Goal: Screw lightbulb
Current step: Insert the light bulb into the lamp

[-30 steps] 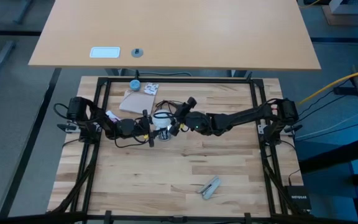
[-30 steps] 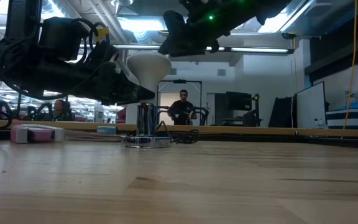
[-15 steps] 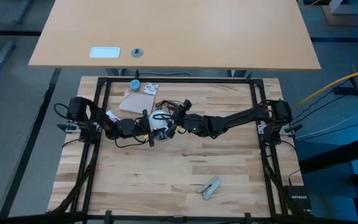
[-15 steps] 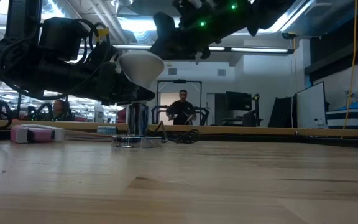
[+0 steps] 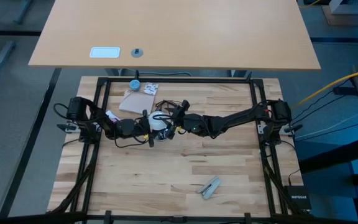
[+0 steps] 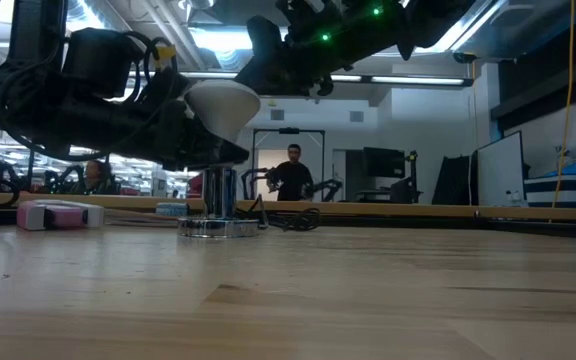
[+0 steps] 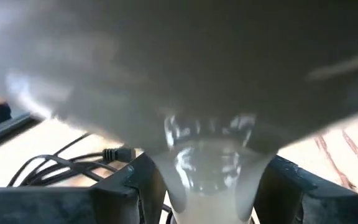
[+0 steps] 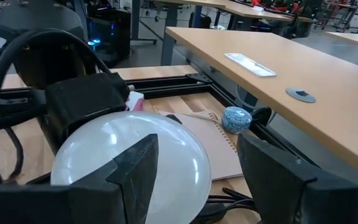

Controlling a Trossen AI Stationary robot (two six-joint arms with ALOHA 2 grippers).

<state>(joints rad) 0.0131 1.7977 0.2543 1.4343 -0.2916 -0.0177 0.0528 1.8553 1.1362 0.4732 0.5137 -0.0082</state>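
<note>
Nearest you on the worktop (image 5: 166, 168) lies a small grey stapler (image 5: 211, 187), well apart from the action. Mid-worktop, your left pincer (image 5: 149, 126) grips the lightbulb (image 5: 158, 122) by its narrow neck, holding it globe-up just above the shiny silver base (image 6: 219, 226) with its black cord; your right pincer (image 5: 170, 121) has its fingers (image 8: 137, 165) spread on either side of the globe, whether touching it you cannot tell. Beyond them lie a spiral-bound notebook (image 5: 135, 101) and a blue cap (image 5: 134, 84).
</note>
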